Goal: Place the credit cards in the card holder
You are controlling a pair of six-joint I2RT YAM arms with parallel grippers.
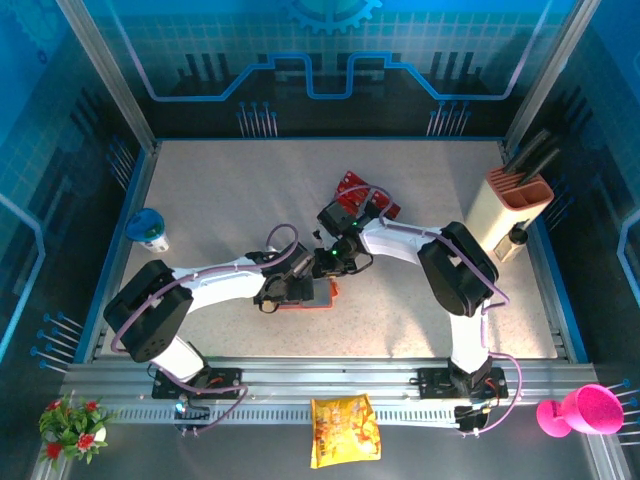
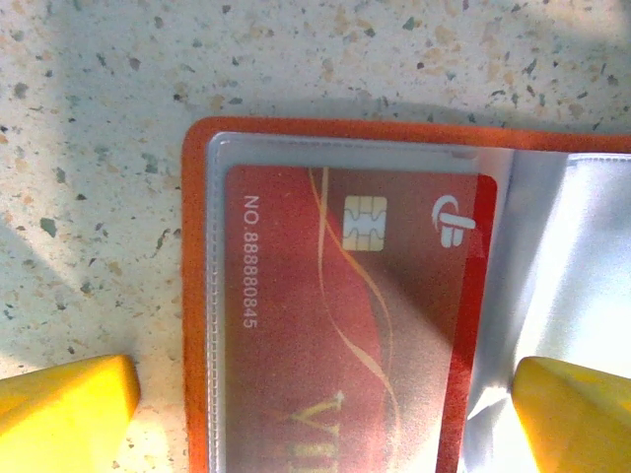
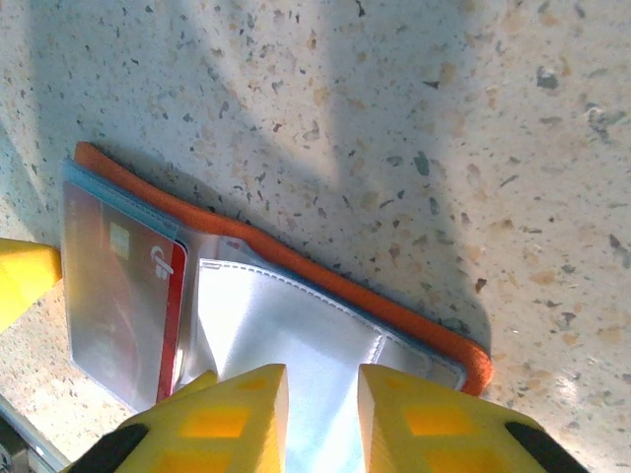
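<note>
- Blue cup [image 1: 148,228]: stood upright on the tabletop [image 1: 230,190], well to the left of the card holder.
- Left claw [image 2: 320,419]: spread wide with nothing held. It is hung just above the card holder, with one yellow finger [image 2: 64,409] placed outside the orange rim and the other over the inner pockets.
- Card holder [image 1: 320,297]: orange, laid open and flat on the tabletop, with both claws over it.
- Credit card [image 2: 345,315]: red, with a chip and a printed number. It is seated behind a clear pocket at one end of the card holder, just inside the rim.
- Right claw [image 3: 323,419]: fingers parted by a narrow gap and set over the pale inner leaf of the card holder. Whether the leaf is touched cannot be told.
- Credit cards [image 1: 350,188]: a red and black heap, laid behind the card holder, slightly to its right and apart from it.
- Beige block [image 1: 515,205]: fitted with dark handles, stood far to the right of the card holder.
</note>
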